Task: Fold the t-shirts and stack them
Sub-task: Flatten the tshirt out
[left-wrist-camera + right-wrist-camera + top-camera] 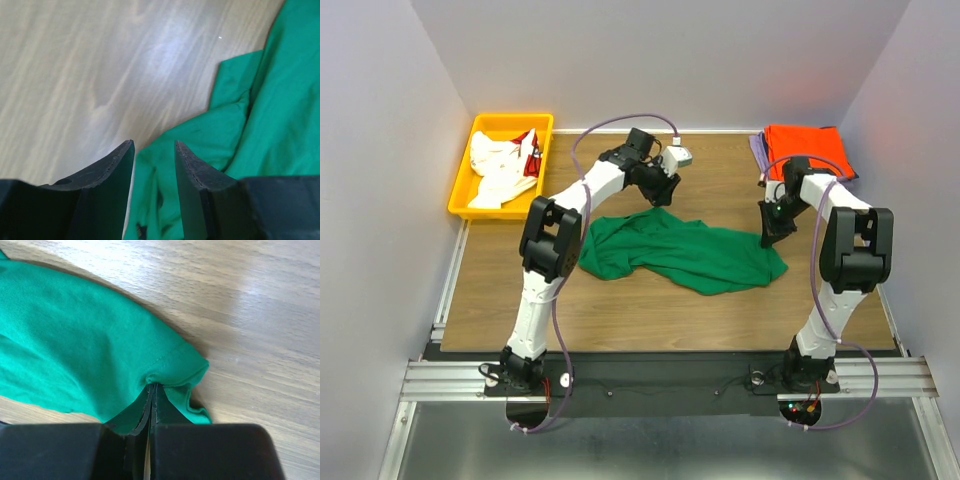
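1. The green shirt [680, 250] is lying crumpled in the middle of the surface [620, 310], between the two arms.
2. Its long axis is running left to right, with the right end sitting slightly nearer than the left. I cannot tell which way the collar is pointing.
3. The right gripper [775, 232] is sitting at the shirt's right end. In the right wrist view the gripper [151, 387] is pressed together on a bunched hem corner of the green shirt [75, 340], and the cloth is puckering at the pinch.
4. The left gripper [665, 190] is hanging over the shirt's far edge, near its middle. In the left wrist view the gripper [154, 145] is spread and gripping nothing. Green shirt [270, 115] is showing below and to the right of it, and bare wood to the left.
5. The orange shirt [807, 150] is lying folded at the far right corner, on top of the lavender shirt [757, 150], which is peeking out along its left side.
6. The white shirts [500, 165], with a bit of red, are sitting heaped in the yellow bin [465, 185] at the far left corner.
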You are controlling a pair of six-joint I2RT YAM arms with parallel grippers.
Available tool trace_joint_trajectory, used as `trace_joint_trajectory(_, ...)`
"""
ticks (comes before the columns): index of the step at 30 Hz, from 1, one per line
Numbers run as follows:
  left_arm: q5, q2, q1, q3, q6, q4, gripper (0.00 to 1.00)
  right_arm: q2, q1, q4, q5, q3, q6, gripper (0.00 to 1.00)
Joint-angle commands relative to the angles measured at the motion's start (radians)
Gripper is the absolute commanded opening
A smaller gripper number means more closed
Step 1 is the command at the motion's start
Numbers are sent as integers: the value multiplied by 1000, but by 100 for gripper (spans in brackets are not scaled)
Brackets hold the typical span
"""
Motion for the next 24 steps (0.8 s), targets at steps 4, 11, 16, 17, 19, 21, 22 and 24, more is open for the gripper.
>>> trace_joint_trajectory(4,-16,38,-39,-16,50,0,55,-60,-23,2,10,9,-6,1)
trace_joint_trajectory(11,-82,56,-47,-55,110,-32,52,-59,-31,2,15,23,-10,1)
trace_joint_trajectory(16,-100,42,-21,-78,159,-99,32,-56,-37,-1,24,46,-16,1)
trace_joint_trajectory(17,-94,42,-15,-79,162,-106,26,-57,-37,-1,24,50,-15,1)
trace_joint_trajectory(19,-79,38,2,-63,167,-121,9,-54,-37,-1,18,60,-18,1)
trace_joint_trajectory(21,-62,33,27,-33,167,-141,0,-49,-37,-3,12,86,-16,1)
trace_joint_trajectory(22,-50,30,36,11,158,-156,0,-45,-37,-4,7,98,-16,1)
trace_joint_trajectory(24,-36,30,71,104,135,-164,0,-34,-37,-4,-17,153,-16,0)
